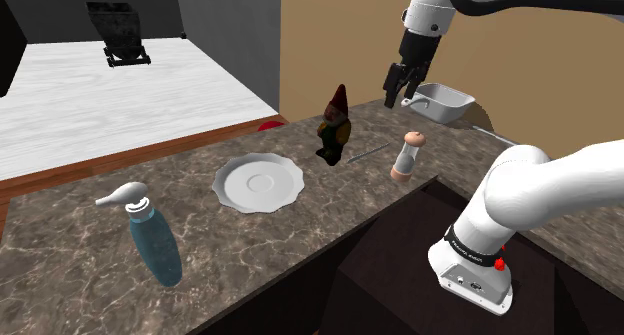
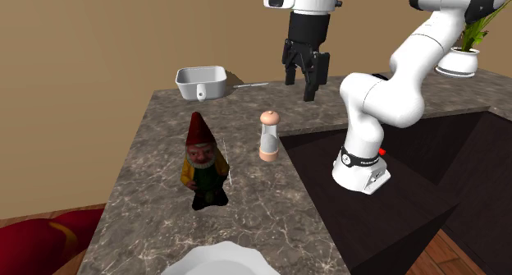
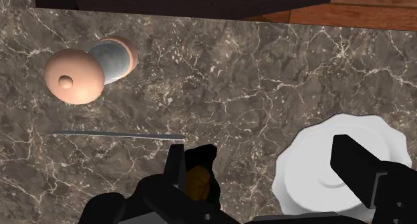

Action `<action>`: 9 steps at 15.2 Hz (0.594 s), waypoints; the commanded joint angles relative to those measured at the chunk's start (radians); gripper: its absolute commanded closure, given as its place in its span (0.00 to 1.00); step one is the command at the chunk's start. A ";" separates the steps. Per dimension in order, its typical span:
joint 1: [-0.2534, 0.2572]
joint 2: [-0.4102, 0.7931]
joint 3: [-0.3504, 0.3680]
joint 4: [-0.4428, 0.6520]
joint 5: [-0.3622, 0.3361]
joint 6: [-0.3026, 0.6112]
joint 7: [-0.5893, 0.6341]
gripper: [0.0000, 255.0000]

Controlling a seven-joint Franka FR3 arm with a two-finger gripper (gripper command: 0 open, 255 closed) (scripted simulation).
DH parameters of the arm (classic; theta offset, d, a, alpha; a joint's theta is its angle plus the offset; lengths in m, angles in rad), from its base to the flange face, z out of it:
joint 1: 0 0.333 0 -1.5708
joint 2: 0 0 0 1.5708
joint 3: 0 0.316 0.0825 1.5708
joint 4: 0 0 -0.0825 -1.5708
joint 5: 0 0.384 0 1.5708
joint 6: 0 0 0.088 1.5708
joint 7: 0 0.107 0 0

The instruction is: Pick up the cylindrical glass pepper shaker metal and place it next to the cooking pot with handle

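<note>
Pepper shaker (image 1: 408, 153) stands upright on the bench (image 1: 80, 253). Our fingers (image 3: 364, 168) hang open, empty. We should centre them squarely over its body.

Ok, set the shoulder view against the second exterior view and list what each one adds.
Shoulder view adds a blue pump bottle on the marble counter. Second exterior view adds a potted plant at its upper right. Both share the open tool above the counter, the pale pot, the pepper shaker, the gnome and the white plate.
</note>
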 commanded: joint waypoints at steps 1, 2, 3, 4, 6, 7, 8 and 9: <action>0.000 0.000 0.000 0.000 0.000 0.000 0.000 0.00; -0.004 -0.021 -0.020 -0.032 -0.013 0.014 -0.027 0.00; -0.009 -0.041 -0.041 -0.062 -0.026 0.028 -0.054 0.00; -0.014 -0.060 -0.063 -0.091 -0.041 0.041 -0.081 0.00; -0.027 -0.093 -0.108 -0.146 -0.072 0.070 -0.136 0.00; -0.035 -0.108 -0.132 -0.172 -0.089 0.085 -0.163 0.00; -0.043 -0.121 -0.156 -0.196 -0.107 0.100 -0.192 0.00; -0.053 -0.132 -0.182 -0.219 -0.126 0.116 -0.220 0.00</action>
